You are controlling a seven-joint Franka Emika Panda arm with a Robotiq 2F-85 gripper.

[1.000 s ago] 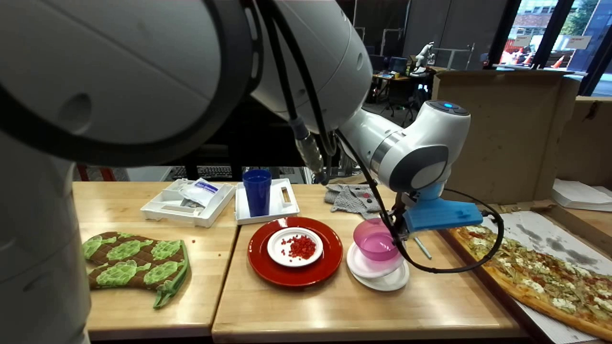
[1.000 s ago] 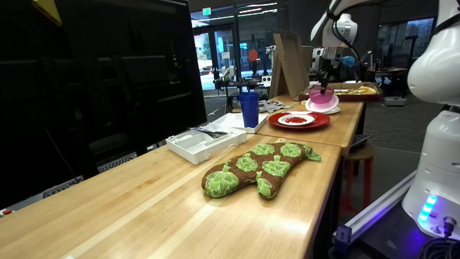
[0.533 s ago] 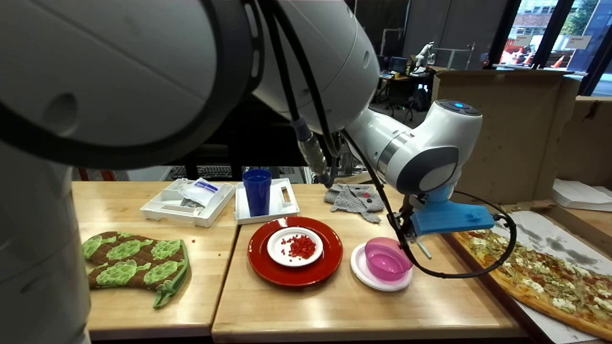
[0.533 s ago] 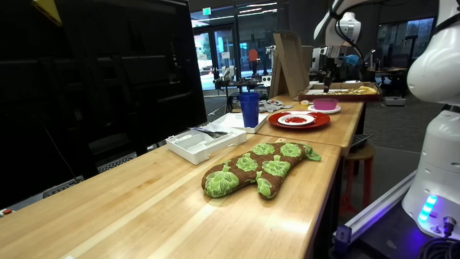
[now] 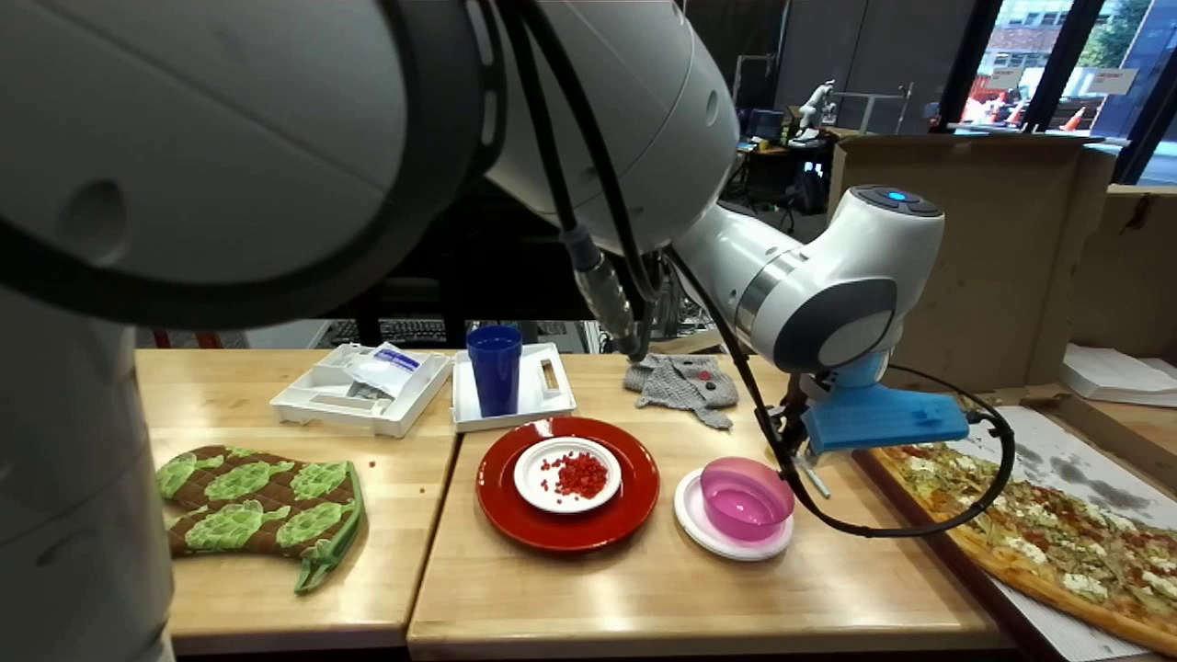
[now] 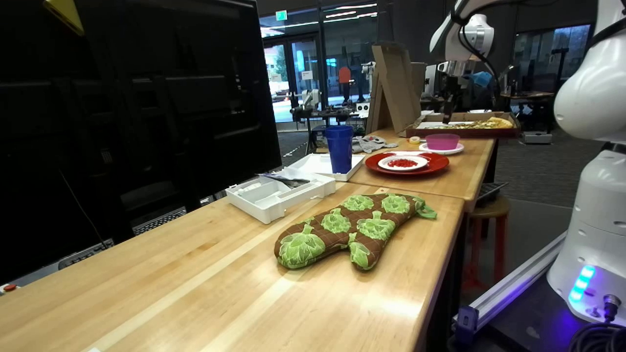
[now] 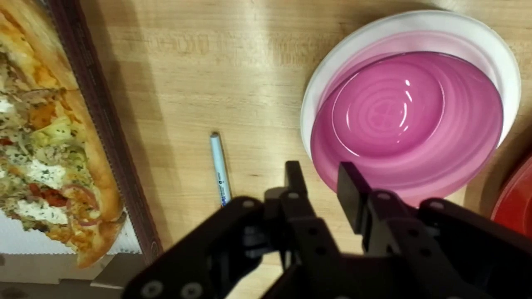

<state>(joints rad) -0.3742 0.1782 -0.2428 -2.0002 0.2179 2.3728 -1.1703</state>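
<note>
The fingers [image 7: 352, 195] are a little bit apart and hold nothing. In the wrist view, the bowl [image 7: 386, 118] is lower down, ahead and to the right of them, not touching; it is round, with no long side, and sits on a plate [image 7: 432, 20]. The pen [image 7: 220, 168] lies to their left.

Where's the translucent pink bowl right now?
In the wrist view, the translucent pink bowl sits on the picture's right side, on a round white plate, beside a round glossy red plate.

Tabletop [image 7: 224, 83] under white plate [image 7: 428, 20], marker [image 7: 220, 168]
</note>
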